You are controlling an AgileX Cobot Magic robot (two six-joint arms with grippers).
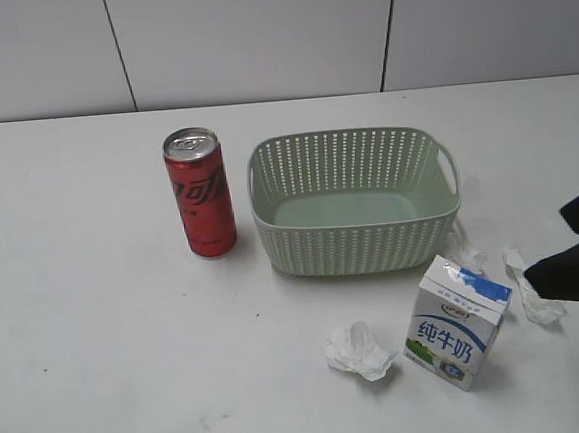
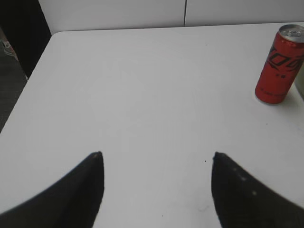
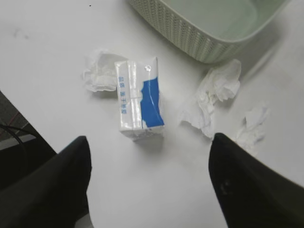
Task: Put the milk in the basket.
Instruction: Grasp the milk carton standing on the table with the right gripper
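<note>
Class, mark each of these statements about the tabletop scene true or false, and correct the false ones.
1. The small white and blue milk carton stands on the table outside the pale green perforated plastic basket. True.
2. The red soda can lies on its side. False: it stands upright, left of the basket.
3. The right end effector is open, holding nothing. True.
4. The basket holds crumpled tissue. False: it looks empty; the crumpled white tissues lie on the table.
5. The left end effector grips the can. False: it is open, away from the can.
</note>
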